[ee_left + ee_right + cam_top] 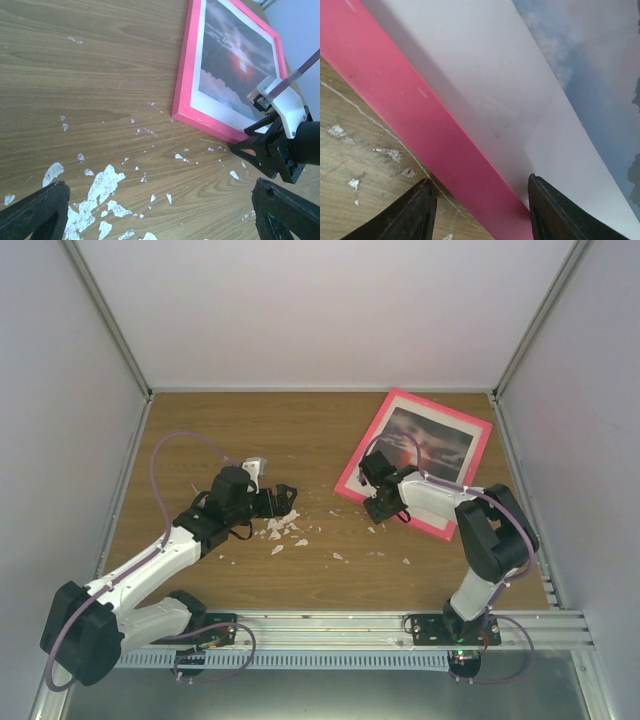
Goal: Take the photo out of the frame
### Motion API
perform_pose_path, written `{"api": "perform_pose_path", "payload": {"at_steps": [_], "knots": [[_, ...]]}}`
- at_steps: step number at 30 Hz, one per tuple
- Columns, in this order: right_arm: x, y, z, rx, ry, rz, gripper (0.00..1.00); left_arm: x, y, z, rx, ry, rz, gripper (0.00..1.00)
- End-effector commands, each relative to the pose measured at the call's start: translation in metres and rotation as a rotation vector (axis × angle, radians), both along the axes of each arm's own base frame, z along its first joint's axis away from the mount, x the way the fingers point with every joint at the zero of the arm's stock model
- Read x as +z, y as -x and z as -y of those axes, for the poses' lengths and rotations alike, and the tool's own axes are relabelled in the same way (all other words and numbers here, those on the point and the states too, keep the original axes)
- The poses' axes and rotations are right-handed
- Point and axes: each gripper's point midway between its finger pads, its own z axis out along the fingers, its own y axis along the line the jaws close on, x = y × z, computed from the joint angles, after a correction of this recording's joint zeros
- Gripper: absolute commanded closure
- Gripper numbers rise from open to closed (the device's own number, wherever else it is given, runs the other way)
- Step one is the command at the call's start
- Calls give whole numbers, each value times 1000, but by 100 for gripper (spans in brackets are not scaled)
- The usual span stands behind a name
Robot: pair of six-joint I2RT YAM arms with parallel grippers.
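Top external view shows the pink frame [364,446] flat at the worktop's [250,430] far right, photo [425,440] inside. Right hand [480,197], fingers partly apart, straddles its near-left edge. Left hand [160,192] gapes wide nearby.

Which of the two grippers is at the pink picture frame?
The right gripper: it straddles the pink frame's edge. The left gripper hangs open over white flecks on the wooden table, apart from the frame.

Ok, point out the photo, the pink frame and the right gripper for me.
the photo [234,62], left wrist view, on the red glow
the frame [187,65], left wrist view, on its pink side rail
the right gripper [480,179], right wrist view, midway between its fingertips
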Motion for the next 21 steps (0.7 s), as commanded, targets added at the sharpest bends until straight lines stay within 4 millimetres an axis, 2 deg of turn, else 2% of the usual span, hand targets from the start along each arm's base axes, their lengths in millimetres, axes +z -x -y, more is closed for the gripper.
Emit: {"api": "perform_pose_path", "payload": {"at_steps": [1,6,9,13,16,21], "knots": [[-3,-2,-1,6,-3,-24,52,2,-4,2,-12,10,31,1],[-4,-3,-5,5,-17,-35,71,1,-6,3,-17,8,23,1],[-2,-5,-16,9,-43,-38,79,0,-7,2,-12,6,23,1],[-1,-14,-38,6,-97,-43,84,1,-7,-1,-6,2,27,1],[0,-23,-62,-2,-157,-52,87,2,-7,-3,-3,-1,30,1],[5,-55,-102,-52,-244,-30,87,4,-5,-10,8,-6,38,1]]}}
